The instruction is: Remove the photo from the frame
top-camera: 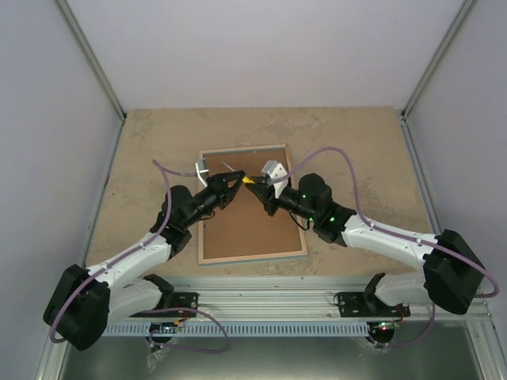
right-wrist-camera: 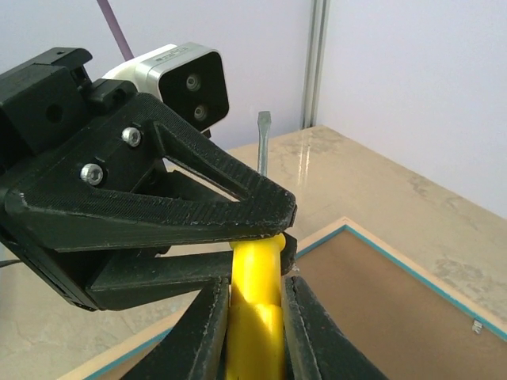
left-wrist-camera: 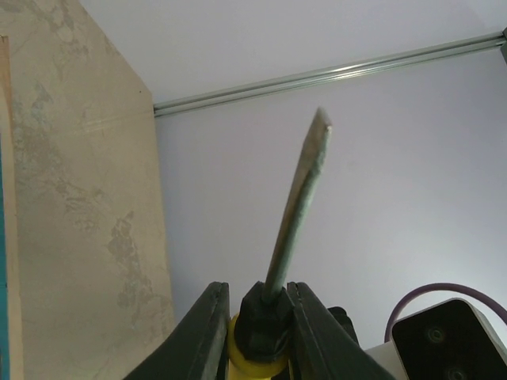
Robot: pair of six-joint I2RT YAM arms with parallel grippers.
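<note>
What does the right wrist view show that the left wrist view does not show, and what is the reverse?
Only the right wrist view: the brown back panel of the frame, and the left arm's white camera. Only the left wrist view: the black collar at the foot of the shaft, and the right arm's white camera. Both: the screwdriver with its yellow handle, the left gripper around it, and the beige table.

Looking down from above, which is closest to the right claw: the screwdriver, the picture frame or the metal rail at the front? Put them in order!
Starting from the right gripper:
1. the screwdriver, clamped in its fingers, in the middle of the view.
2. the picture frame, lying back side up underneath it.
3. the metal rail, farthest, along the bottom of the view.
</note>
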